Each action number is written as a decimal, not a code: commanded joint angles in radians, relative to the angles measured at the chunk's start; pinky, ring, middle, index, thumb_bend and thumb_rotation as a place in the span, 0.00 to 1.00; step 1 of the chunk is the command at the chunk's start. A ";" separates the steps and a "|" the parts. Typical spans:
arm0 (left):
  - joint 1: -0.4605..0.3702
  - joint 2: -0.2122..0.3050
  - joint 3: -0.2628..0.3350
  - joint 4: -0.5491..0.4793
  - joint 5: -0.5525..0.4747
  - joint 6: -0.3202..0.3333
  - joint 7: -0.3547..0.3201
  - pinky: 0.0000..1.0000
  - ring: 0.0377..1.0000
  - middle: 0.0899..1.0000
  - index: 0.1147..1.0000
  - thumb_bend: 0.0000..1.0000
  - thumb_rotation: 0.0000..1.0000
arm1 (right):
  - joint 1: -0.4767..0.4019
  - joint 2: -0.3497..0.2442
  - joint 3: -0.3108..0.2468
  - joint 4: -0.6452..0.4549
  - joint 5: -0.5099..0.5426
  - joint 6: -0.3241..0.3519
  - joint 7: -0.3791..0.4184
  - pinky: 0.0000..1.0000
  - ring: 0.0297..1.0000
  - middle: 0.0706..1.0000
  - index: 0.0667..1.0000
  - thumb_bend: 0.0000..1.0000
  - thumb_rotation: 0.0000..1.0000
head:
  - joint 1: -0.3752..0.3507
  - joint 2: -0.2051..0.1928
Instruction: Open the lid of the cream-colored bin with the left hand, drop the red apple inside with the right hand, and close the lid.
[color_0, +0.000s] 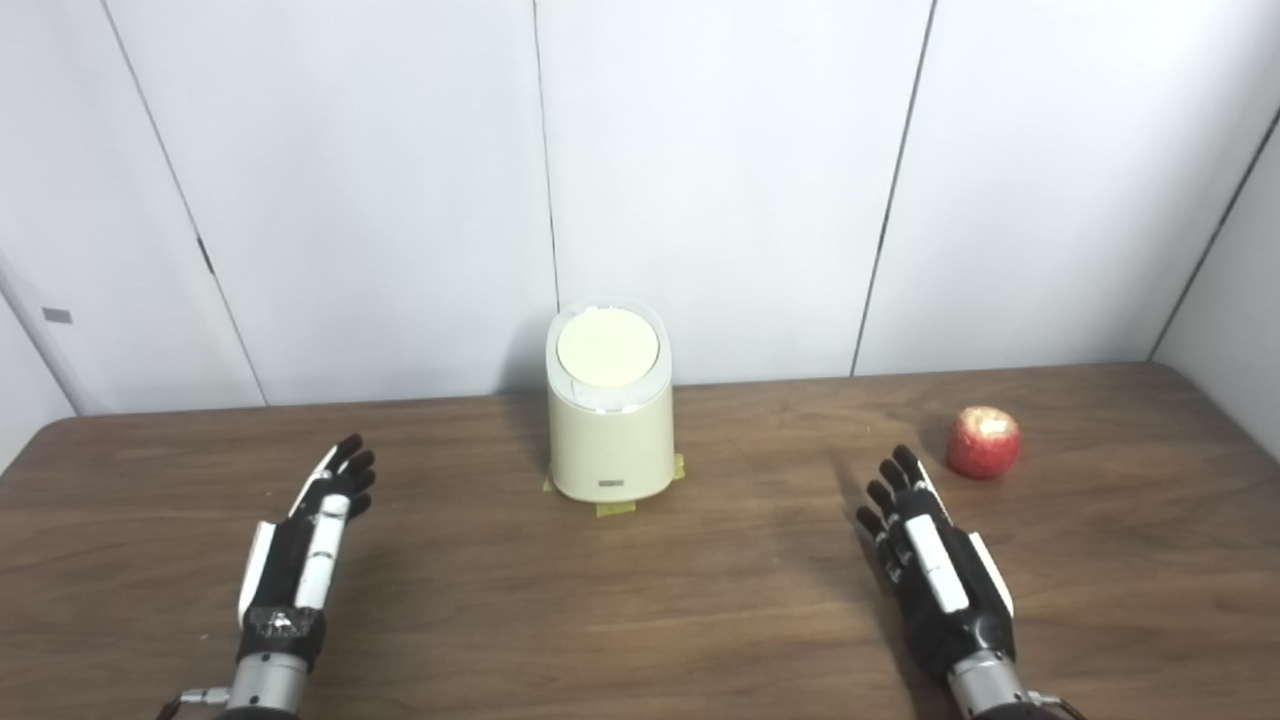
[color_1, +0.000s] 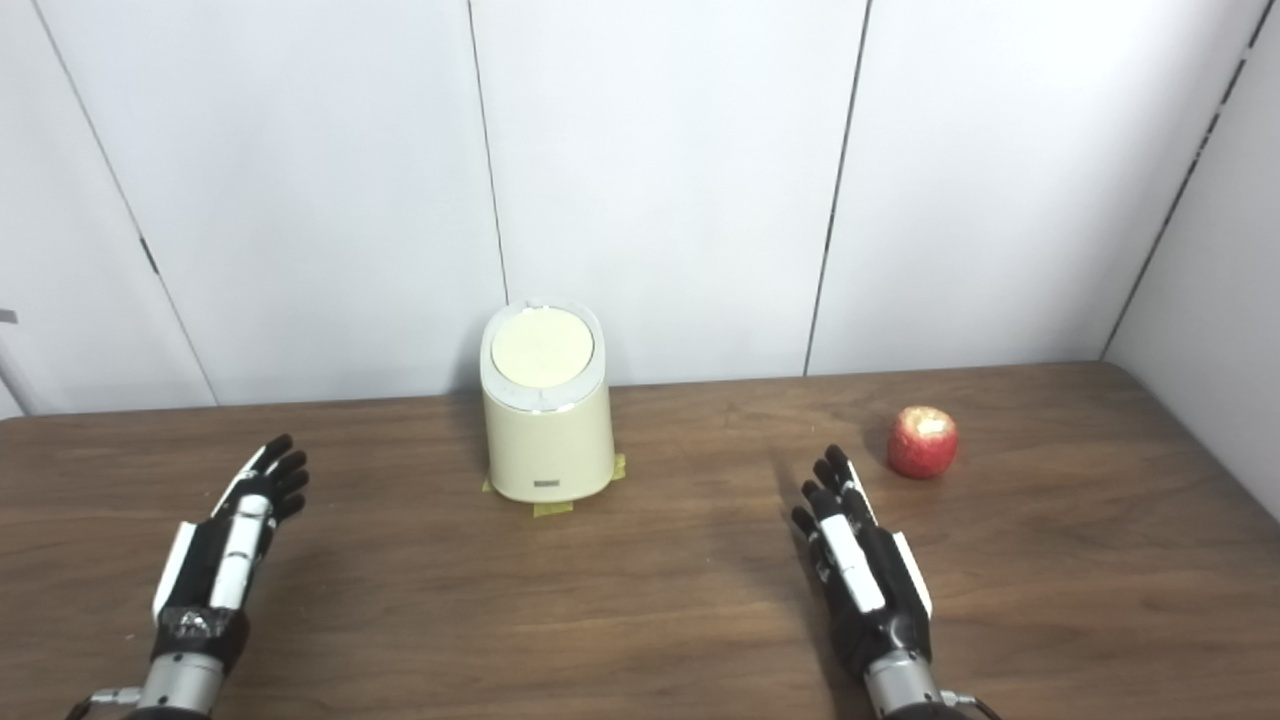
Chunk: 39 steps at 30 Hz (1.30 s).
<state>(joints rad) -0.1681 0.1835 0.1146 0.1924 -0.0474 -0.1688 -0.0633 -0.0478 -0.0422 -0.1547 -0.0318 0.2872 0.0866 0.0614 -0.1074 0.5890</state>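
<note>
The cream-colored bin stands upright at the middle back of the wooden table, its round lid shut. The red apple lies on the table to the right of the bin. My left hand is open and empty, fingers stretched forward, well to the left and in front of the bin. My right hand is open and empty, just in front and left of the apple, not touching it.
Yellow tape bits mark the bin's base. White wall panels stand close behind the table and along its right side.
</note>
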 joint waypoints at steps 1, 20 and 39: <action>0.040 -0.014 -0.003 0.027 -0.015 -0.006 -0.002 0.90 0.90 0.90 0.92 0.61 1.00 | -0.023 -0.008 -0.002 -0.029 0.018 -0.006 0.013 0.97 1.00 1.00 1.00 0.71 0.94 | 0.001 0.001; 0.035 -0.006 -0.012 0.040 0.011 -0.018 0.007 0.88 0.89 0.89 0.91 0.48 0.89 | -0.016 -0.007 0.010 -0.054 0.018 0.023 0.003 0.94 0.99 1.00 0.99 0.65 0.90 | 0.000 -0.004; -0.081 -0.014 0.006 -0.297 -0.081 0.386 0.007 0.93 0.91 0.90 0.91 0.71 0.29 | -0.021 -0.010 0.001 0.013 0.020 -0.011 0.020 0.93 0.99 0.99 0.98 0.63 0.86 | 0.021 -0.062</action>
<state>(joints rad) -0.1647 0.1496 0.1302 -0.0545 -0.1391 0.2185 -0.0533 -0.0475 -0.0499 -0.1493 -0.0230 0.2953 0.0915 0.0717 -0.0859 0.5262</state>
